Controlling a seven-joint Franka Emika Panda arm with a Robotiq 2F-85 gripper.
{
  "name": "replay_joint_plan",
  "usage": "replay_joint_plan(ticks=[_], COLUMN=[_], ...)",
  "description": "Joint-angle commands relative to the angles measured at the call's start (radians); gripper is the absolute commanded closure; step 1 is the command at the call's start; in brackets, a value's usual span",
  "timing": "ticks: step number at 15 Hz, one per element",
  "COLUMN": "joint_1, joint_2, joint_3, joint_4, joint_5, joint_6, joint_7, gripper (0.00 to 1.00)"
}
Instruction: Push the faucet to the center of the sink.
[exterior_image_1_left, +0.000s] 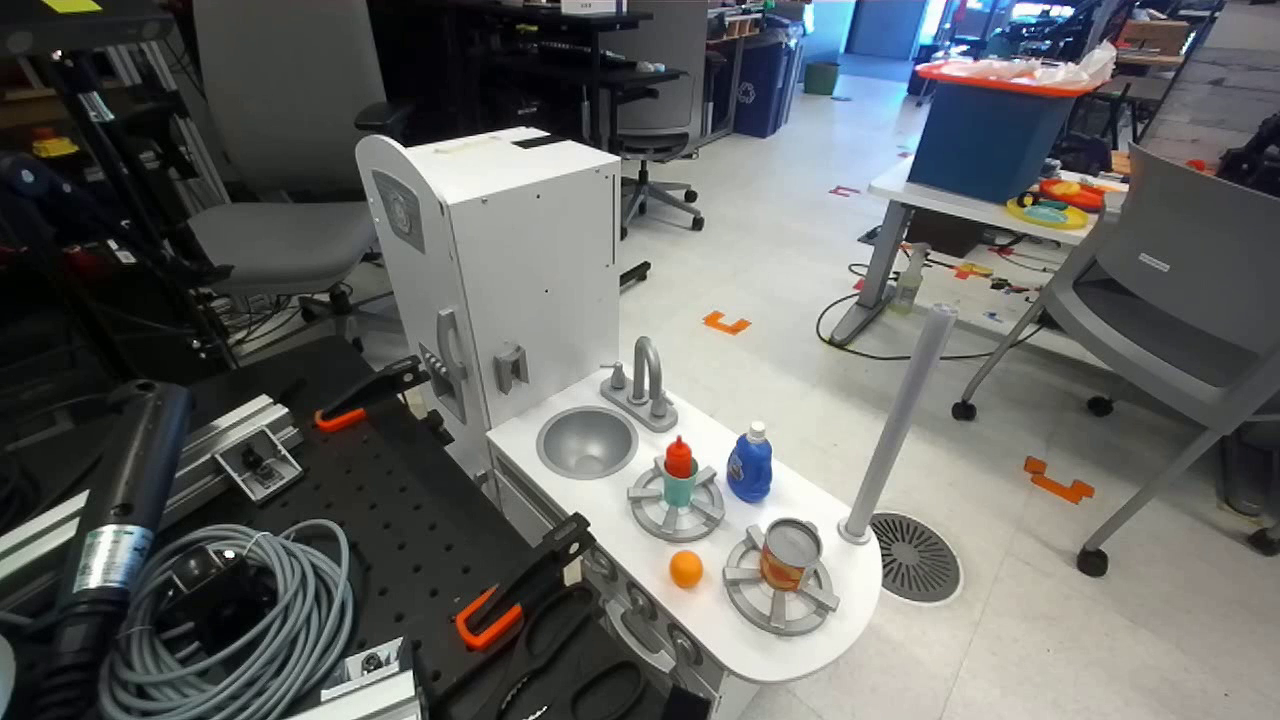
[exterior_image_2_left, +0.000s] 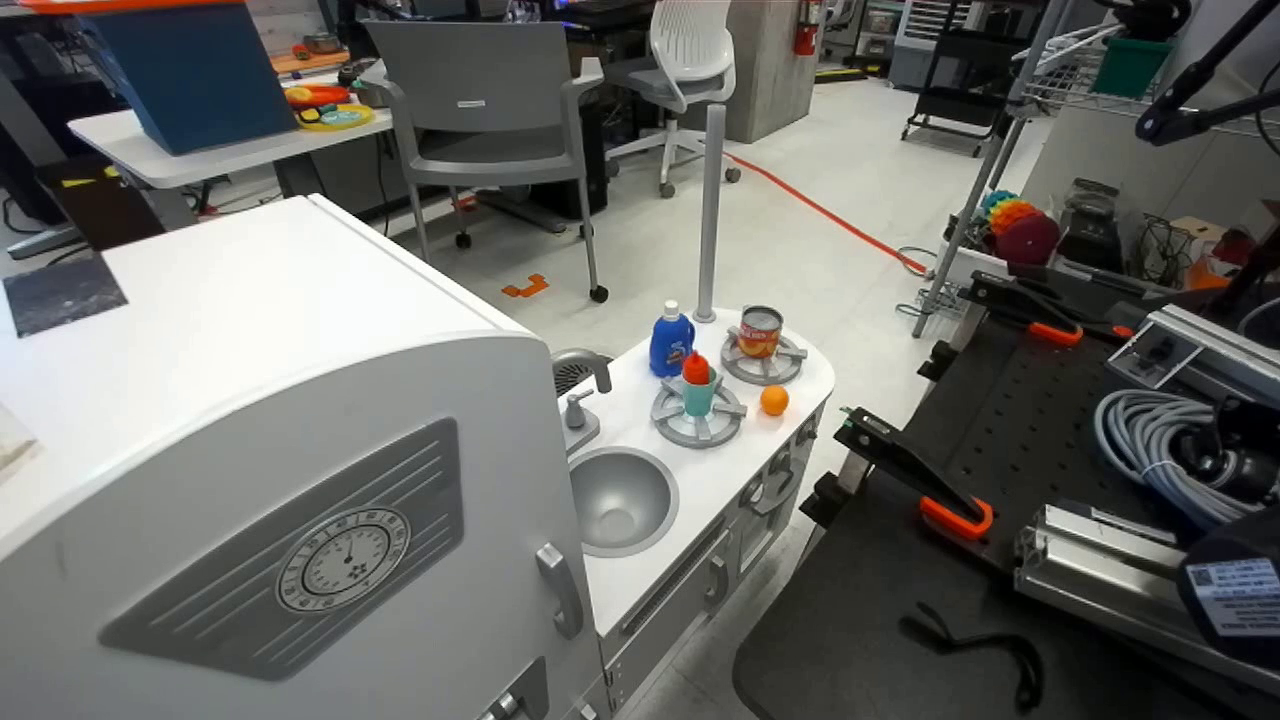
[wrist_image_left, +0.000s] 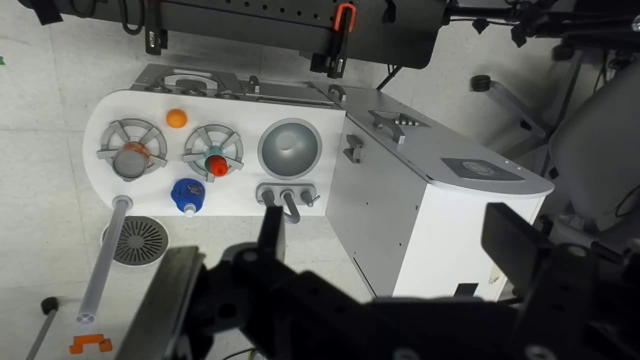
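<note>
The grey faucet (exterior_image_1_left: 648, 365) stands on its base plate behind the sink on the white toy kitchen. In an exterior view, its curved spout (exterior_image_2_left: 602, 373) is partly hidden by the tall cabinet and points toward the burner side, along the back of the counter. The round grey sink (exterior_image_1_left: 588, 444) is set into the counter in front of it; it also shows in an exterior view (exterior_image_2_left: 620, 505). In the wrist view, my gripper (wrist_image_left: 384, 210) is open and empty, high above the kitchen. The faucet (wrist_image_left: 291, 206) shows beside the left finger; the sink (wrist_image_left: 290, 149) lies farther up.
The tall white cabinet (wrist_image_left: 372, 200) stands directly beside the sink. A blue bottle (exterior_image_1_left: 750, 465), a teal cup (exterior_image_1_left: 680, 487) with a red bottle, an orange ball (exterior_image_1_left: 686, 569) and a can (exterior_image_1_left: 790, 552) are on the counter. A grey post (exterior_image_1_left: 900, 425) rises at its end.
</note>
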Motion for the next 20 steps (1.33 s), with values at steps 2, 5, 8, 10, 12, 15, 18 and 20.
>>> replay_joint_plan(ticks=[2, 5, 8, 10, 12, 15, 18, 20], joint_1=[-0.03, -0.036, -0.036, -0.037, -0.044, -0.065, -0.08, -0.086], joint_2=[0.039, 0.152, 0.338, 0.459, 0.597, 0.768, 0.931, 1.027], joint_3=[0.017, 0.015, 0.017, 0.026, 0.036, 0.059, 0.09, 0.112], joint_4=[0.024, 0.051, 0.086, 0.121, 0.179, 0.248, 0.29, 0.312], joint_5=[-0.001, -0.016, -0.026, -0.021, -0.017, -0.019, -0.056, -0.081], joint_6=[0.006, 0.06, 0.194, 0.273, 0.332, 0.397, 0.523, 0.628], joint_7=[-0.004, -0.02, -0.02, -0.013, -0.012, 0.001, 0.016, 0.011], gripper=[0.0, 0.0, 0.0, 0.0, 0.0, 0.0, 0.0, 0.0])
